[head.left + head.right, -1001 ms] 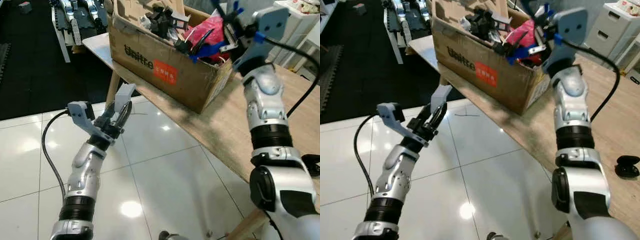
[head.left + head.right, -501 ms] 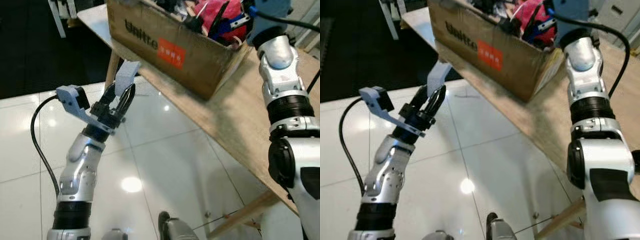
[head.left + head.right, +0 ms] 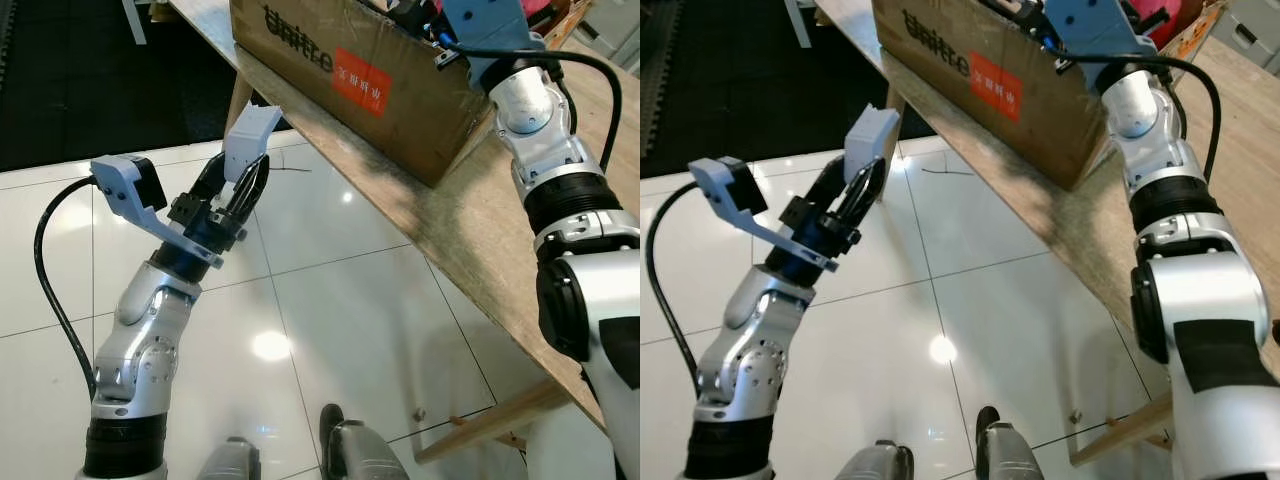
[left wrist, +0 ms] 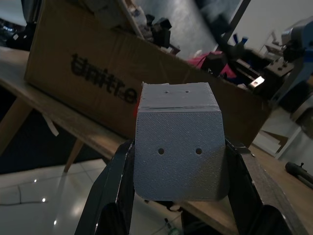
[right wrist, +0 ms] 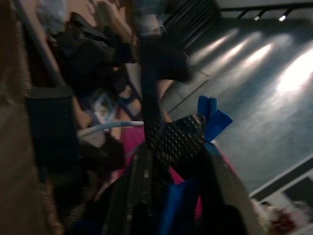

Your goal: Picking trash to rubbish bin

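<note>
Left gripper (image 3: 238, 190) has its two black fingers squeezed on a grey plastic block (image 3: 248, 140). It holds the block up in the air, just in front of the cardboard box (image 3: 350, 75) and higher than the box's bottom edge. The left wrist view shows the block (image 4: 178, 154) pinched tight between the fingers (image 4: 111, 193), with two small holes in its face. The block does not touch the box.

Right gripper (image 5: 168, 147) is up over the open top of the box, at the end of the box away from the block. Its wrist view is blurry, so whether its fingers are open or closed cannot be told. Something blue (image 5: 212, 115) and something pink sit close to its tips, among dark bits of junk inside the box.

The box is brown with black letters and a red label (image 3: 362, 80) on its side. It sits on a long wooden table (image 3: 480, 240). Below the box and the block is a shiny white tile floor (image 3: 350, 330). Behind the box the floor turns dark.
</note>
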Robot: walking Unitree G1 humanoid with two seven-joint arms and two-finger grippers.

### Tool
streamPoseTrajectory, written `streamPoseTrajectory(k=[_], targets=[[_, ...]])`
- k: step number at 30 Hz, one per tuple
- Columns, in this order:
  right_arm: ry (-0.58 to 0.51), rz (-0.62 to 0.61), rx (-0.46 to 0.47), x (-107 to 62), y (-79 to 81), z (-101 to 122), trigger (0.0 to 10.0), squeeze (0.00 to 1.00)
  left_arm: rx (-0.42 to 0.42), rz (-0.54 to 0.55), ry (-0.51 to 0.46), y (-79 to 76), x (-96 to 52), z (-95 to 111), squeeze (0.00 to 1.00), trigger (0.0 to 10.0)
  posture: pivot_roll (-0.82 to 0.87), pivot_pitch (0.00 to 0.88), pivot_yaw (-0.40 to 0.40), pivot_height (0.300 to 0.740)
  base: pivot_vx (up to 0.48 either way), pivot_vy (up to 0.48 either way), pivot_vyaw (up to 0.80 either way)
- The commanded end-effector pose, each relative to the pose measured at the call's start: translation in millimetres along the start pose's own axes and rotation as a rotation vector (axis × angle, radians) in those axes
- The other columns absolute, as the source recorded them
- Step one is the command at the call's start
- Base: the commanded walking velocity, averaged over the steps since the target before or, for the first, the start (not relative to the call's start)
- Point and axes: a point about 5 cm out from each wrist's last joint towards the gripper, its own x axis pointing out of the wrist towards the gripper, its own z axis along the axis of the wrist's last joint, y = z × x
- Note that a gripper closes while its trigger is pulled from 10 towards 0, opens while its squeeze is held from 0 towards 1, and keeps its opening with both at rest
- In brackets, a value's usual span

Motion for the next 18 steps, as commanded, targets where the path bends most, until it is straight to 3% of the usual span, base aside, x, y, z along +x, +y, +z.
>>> streamPoseTrajectory(k=[1, 2, 7, 14, 15, 16, 17, 18], targets=[[0.020, -0.018, -0.047, -0.1, -6.0, -3.5, 10.0, 0.93, 0.001, -0.013, 0.024, -2.9, -3.1, -0.3, 0.00, 10.0, 0.12, 0.358, -0.042, 0.740, 0.000, 0.000, 0.00], [0.038, -0.042, -0.075, 0.0, -11.9, -5.6, 10.0, 1.00, -0.003, -0.019, 0.027, -4.0, -2.0, -0.4, 0.00, 10.0, 0.12, 0.355, -0.039, 0.740, 0.000, 0.000, 0.00], [0.110, -0.108, -0.093, -2.2, -28.2, -15.6, 10.0, 1.00, -0.016, -0.033, 0.038, -6.4, 1.9, -0.6, 0.00, 10.0, 0.11, 0.345, -0.028, 0.740, 0.000, 0.000, 0.00], [0.134, -0.147, 0.022, -3.2, -40.4, -18.7, 10.0, 1.00, -0.026, -0.056, 0.039, -9.0, 5.7, -1.7, 0.00, 10.0, 0.11, 0.326, -0.021, 0.740, 0.000, 0.000, 0.00], [0.126, -0.150, 0.099, -2.0, -42.0, -16.8, 10.0, 0.99, -0.026, -0.060, 0.038, -9.2, 6.3, -1.5, 0.00, 10.0, 0.11, 0.318, -0.019, 0.740, 0.000, 0.000, 0.00], [0.114, -0.161, 0.167, -0.4, -44.9, -14.3, 10.0, 0.75, -0.026, -0.063, 0.038, -8.8, 7.5, -1.8, 0.00, 10.0, 0.11, 0.304, -0.020, 0.740, 0.000, 0.000, 0.00], [0.114, -0.161, 0.167, -0.4, -44.9, -14.3, 10.0, 0.75, -0.026, -0.063, 0.038, -8.8, 7.5, -1.8, 0.00, 10.0, 0.11, 0.304, -0.020, 0.740, 0.000, 0.000, 0.00], [0.097, -0.183, 0.265, 1.7, -50.7, -10.8, 10.0, 0.34, -0.025, -0.068, 0.035, -8.4, 8.5, -1.4, 0.00, 10.0, 0.11, 0.298, -0.021, 0.740, 0.000, 0.000, 0.00]])
